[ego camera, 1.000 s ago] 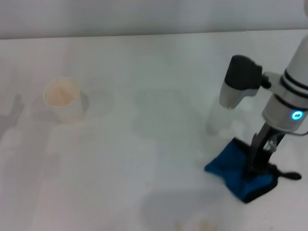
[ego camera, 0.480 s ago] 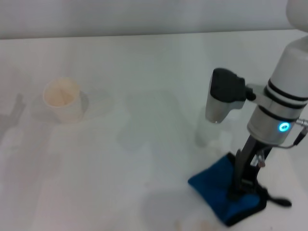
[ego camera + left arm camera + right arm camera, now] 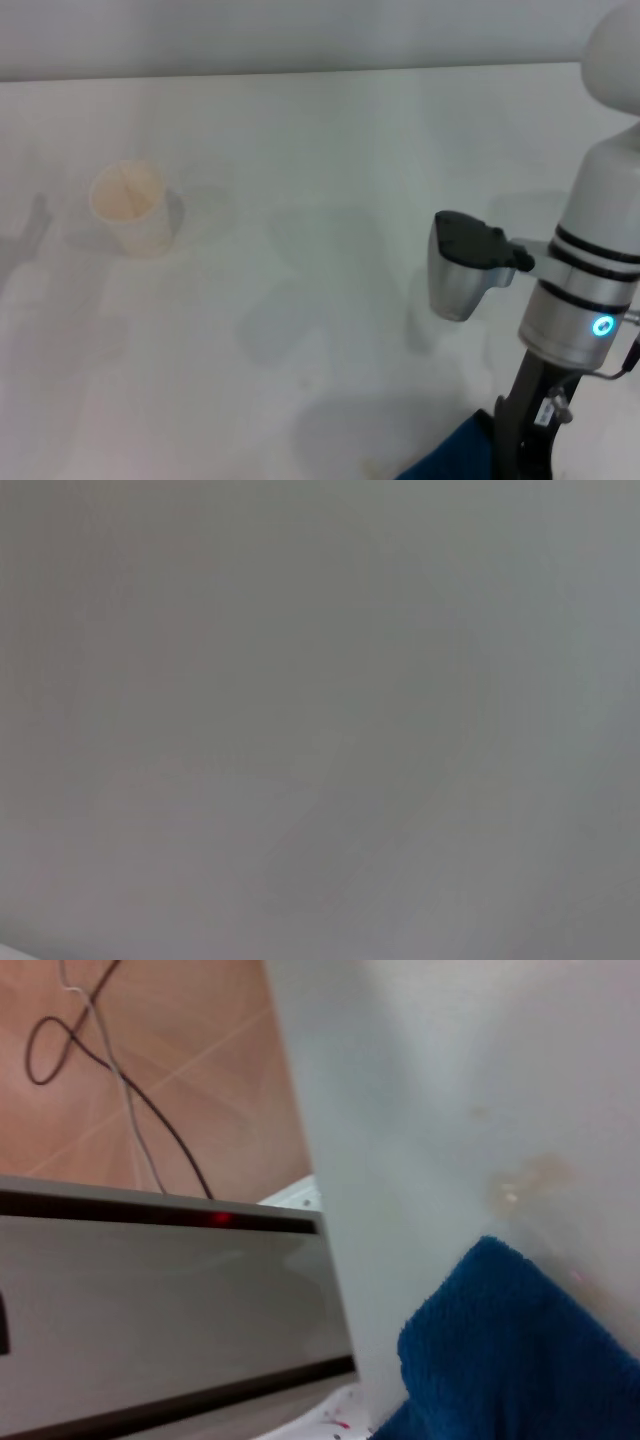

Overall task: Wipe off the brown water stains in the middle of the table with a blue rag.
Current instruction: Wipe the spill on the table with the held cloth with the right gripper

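Head view shows one white table (image 3: 300, 150) with one cream cup (image 3: 132, 208) on its left side. One arm is in sight, the right one, at the near right. Its pincer (image 3: 520, 450) points down at the near edge, and its tips run out of the picture, so I cannot tell if it is open or closed. One blue rag (image 3: 450, 460) is right by the pincer, touching it, with only a corner showing. One faint brown stain (image 3: 375, 468) sits at the near edge, just left of the rag.

Right wrist view shows the rag (image 3: 510, 1350) close to one tan stain (image 3: 525, 1185), a little apart from it. Past the table edge are a brown floor (image 3: 130, 1070) and two thin cables (image 3: 120, 1080).

Left wrist view shows only plain grey.
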`<move>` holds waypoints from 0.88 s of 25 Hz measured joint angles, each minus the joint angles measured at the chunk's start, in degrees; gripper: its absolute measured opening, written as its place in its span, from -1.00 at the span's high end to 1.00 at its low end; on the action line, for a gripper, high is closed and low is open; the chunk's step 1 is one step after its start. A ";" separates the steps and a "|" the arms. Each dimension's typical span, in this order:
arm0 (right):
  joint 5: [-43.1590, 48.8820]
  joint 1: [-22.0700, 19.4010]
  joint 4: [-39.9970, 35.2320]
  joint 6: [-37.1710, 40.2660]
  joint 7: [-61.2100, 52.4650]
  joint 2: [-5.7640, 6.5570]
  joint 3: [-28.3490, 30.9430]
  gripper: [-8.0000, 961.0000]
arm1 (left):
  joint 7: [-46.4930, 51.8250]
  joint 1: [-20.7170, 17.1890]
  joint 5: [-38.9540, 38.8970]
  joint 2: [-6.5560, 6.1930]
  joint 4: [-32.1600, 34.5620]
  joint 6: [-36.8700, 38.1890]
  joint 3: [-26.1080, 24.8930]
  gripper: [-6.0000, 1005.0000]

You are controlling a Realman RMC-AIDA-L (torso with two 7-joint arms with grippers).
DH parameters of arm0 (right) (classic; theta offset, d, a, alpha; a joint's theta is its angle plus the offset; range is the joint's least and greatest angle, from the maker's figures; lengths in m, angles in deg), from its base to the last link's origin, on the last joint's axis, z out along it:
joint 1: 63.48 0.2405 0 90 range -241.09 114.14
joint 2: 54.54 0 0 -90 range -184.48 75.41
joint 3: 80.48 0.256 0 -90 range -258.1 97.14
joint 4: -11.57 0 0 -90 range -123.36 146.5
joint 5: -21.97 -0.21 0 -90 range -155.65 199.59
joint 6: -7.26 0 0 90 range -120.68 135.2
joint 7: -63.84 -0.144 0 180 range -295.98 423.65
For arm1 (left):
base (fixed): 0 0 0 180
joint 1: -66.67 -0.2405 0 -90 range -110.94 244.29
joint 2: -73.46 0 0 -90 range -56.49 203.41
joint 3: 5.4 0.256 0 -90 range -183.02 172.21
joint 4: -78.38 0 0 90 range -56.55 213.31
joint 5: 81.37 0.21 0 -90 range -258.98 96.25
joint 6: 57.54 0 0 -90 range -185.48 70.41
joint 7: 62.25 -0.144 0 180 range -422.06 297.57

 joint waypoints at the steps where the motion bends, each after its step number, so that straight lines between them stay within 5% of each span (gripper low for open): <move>1: -1.26 -0.12 -0.05 -0.36 -0.05 0.00 -1.15 0.87 | 0.00 0.03 0.00 0.00 0.03 0.00 0.00 -0.73; 22: -17.24 0.20 -0.48 -15.72 0.12 -0.09 -12.48 0.88 | -0.09 0.23 -0.11 0.00 0.05 0.17 0.00 -0.73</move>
